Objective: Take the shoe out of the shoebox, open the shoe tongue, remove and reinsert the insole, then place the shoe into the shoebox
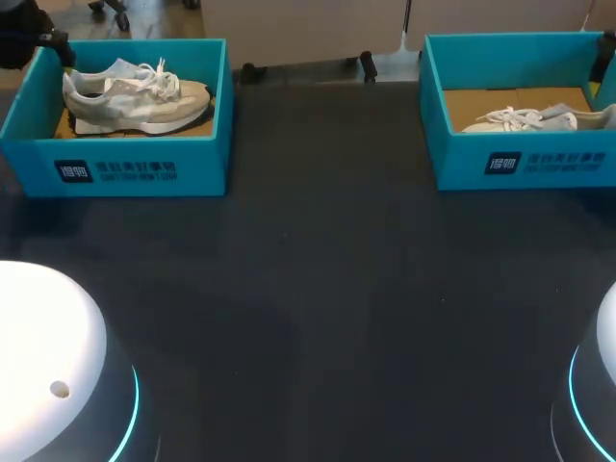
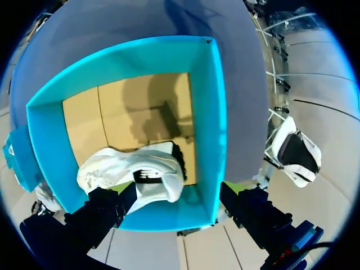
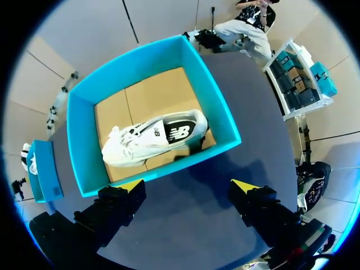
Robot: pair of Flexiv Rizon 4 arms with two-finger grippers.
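Dark grey table (image 1: 318,308) fills most of the head view, with two teal boxes parked along its far edge; the left shoebox (image 1: 115,168) is at the far left corner and the right shoebox (image 1: 525,164) at the far right corner, well apart from each other. Inside the first one the beige shoe (image 1: 135,94) sits sole down, toe toward the table's middle, white laces loose on top; in the other, the white shoe (image 1: 534,119) is tucked against the wall nearest the robot, with brown cardboard floor showing behind it. At the near corners the left arm base (image 1: 48,356) and right arm base (image 1: 602,385) poke in, white domes with a blue glowing ring.

From the wrist cams: the left gripper (image 2: 177,190) hangs over the nearest wall of its box, jaws spread wide and gripping nothing; the shoe lies just ahead of the fingers, close to that wall. The right gripper (image 3: 187,184) is over bare table just short of its box, jaws wide too and holding nothing; the shoe lies ahead of it on the cardboard floor.
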